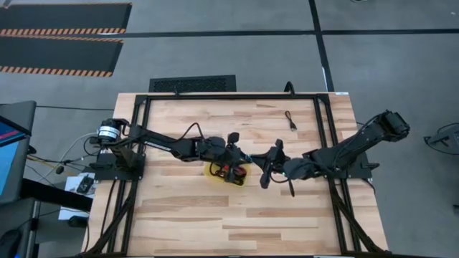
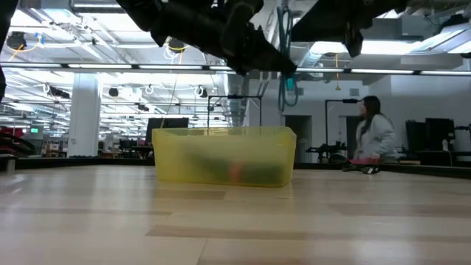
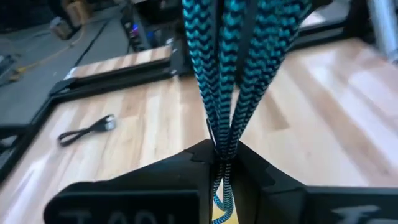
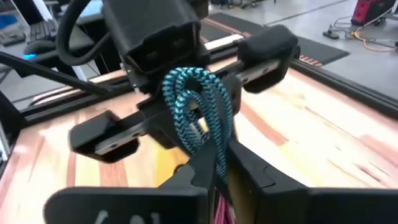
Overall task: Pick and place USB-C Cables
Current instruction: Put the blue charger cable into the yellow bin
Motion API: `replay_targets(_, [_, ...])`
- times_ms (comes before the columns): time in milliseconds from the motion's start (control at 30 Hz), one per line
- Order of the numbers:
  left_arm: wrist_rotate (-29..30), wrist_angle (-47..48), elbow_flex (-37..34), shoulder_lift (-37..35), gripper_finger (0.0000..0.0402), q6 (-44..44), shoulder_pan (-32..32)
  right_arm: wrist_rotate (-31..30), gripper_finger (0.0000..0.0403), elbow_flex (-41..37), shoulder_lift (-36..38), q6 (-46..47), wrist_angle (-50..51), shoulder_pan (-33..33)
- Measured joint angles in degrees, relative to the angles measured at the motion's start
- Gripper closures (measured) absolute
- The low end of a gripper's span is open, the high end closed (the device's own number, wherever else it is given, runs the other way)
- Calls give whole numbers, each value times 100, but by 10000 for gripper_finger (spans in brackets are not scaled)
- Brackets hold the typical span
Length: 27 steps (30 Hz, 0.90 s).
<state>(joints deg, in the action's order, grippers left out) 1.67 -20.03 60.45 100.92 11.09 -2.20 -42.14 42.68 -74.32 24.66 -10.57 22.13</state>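
Note:
A teal braided USB-C cable (image 4: 194,104), folded into a bundle, hangs in the air between my two grippers, just over the right side of the yellow tray (image 1: 215,172). My left gripper (image 1: 242,154) reaches in from the table's left and is shut on the bundle (image 3: 231,74). My right gripper (image 1: 257,162) faces it from the right, its fingers closed about the same bundle. In the low view the tray (image 2: 171,151) rests on the tabletop with cables lying inside it, one reddish. A dark cable (image 1: 290,120) lies on the table at the far right. My left gripper pinches several strands of the teal bundle (image 3: 222,148) between its two fingers, coming nearly level from the table's left. The bundle is lifted clear of table and tray. My right gripper has the bundle's strands (image 4: 217,149) between its two fingers, just below the looped end (image 4: 189,78). It comes nearly level from the table's right, opposite the left gripper. The cable is clear of the tray.
A black frame (image 1: 215,97) borders the tabletop. Bare wood lies toward the near edge (image 1: 237,222). A person (image 2: 374,132) stands in the room beyond the table, far from the arms.

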Motion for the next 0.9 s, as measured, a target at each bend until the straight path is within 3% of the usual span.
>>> replay_targets(133, [225, 147, 0, 0, 392, 137, 4, -50, 326, 0, 2, 82, 276, -4])
replay_targets(433, [1124, 876, 2, 0, 392, 719, 0, -849, 301, 0, 22, 630, 1170, -4])
replay_targets(633, [1531, 1128, 2, 0, 392, 911, 1, -858, 302, 0, 22, 1235, 1920, -4])
replay_targets(767, [1550, 1174, 2, 0, 392, 1002, 0, -858, 300, -2, 22, 1078, 1601, -4])
replay_targets(900, [1591, 1156, 2, 0, 392, 1032, 0, -761, 300, -2, 6, 237, 518, -4])
